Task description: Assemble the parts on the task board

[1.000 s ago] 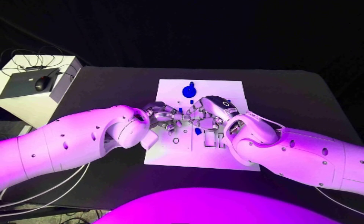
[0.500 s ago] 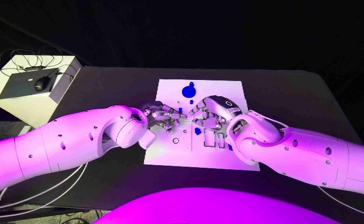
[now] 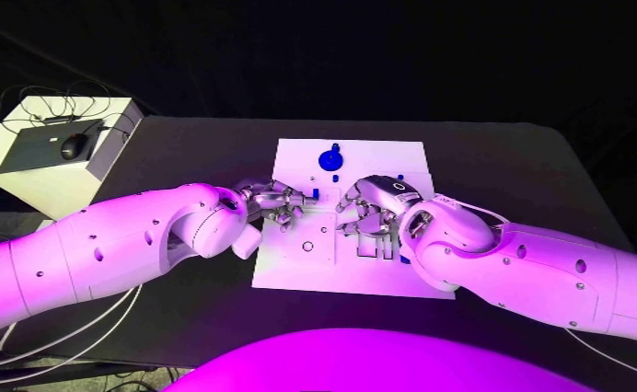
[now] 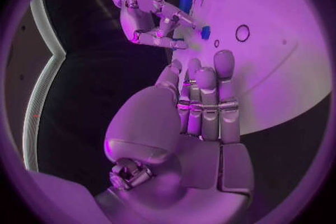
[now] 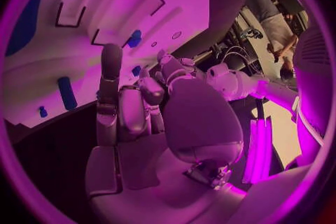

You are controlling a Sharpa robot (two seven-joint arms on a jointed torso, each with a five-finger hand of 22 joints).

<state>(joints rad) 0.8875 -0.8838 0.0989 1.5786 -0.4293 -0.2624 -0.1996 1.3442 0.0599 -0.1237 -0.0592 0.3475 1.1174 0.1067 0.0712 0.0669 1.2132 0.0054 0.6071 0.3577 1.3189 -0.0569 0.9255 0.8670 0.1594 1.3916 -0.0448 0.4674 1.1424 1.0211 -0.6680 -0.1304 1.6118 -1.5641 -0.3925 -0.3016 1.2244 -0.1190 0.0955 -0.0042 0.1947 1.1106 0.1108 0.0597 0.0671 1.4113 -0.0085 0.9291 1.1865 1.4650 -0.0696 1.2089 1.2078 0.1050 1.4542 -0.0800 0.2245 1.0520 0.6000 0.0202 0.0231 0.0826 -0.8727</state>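
Both hands hover over the middle of the board (image 3: 399, 151), which lies at the table's (image 3: 531, 162) centre. The left hand (image 3: 272, 201) has its fingers curled together, and I cannot tell whether it grips a part. The right hand (image 3: 372, 211) is likewise curled, its hold unclear. A large blue part (image 3: 330, 158) lies at the board's far edge, a small one (image 3: 316, 193) between the hands. Judging by this, the right hand is reaching for the small blue part; next comes grasping it. No writing is legible.
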